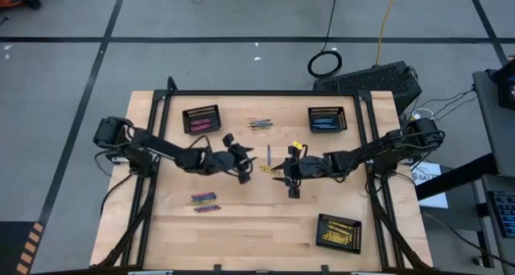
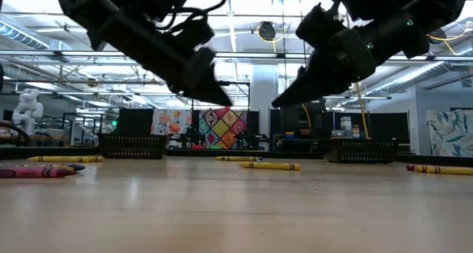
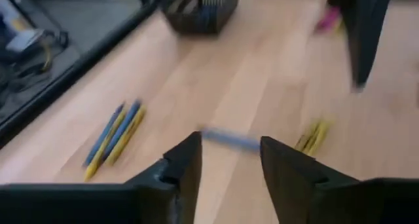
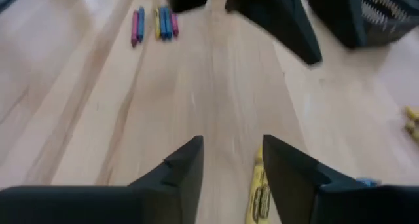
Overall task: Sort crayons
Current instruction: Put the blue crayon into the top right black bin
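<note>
Now both arms hover mid-table, left gripper (image 3: 229,162) and right gripper (image 4: 232,162) with fingers apart, holding nothing. A blue crayon (image 3: 229,139) lies ahead of the left; descending onto it looks next.

A wooden table (image 1: 241,227) carries 3 black mesh baskets (image 1: 201,119) and scattered crayons (image 1: 204,200).

crayons lying flat on table in loose clusters: pink/blue group (image 1: 204,200), yellow/blue group (image 1: 259,124), single blue crayon (image 1: 269,154), yellow ones (image 1: 267,170) mid-table.
</note>
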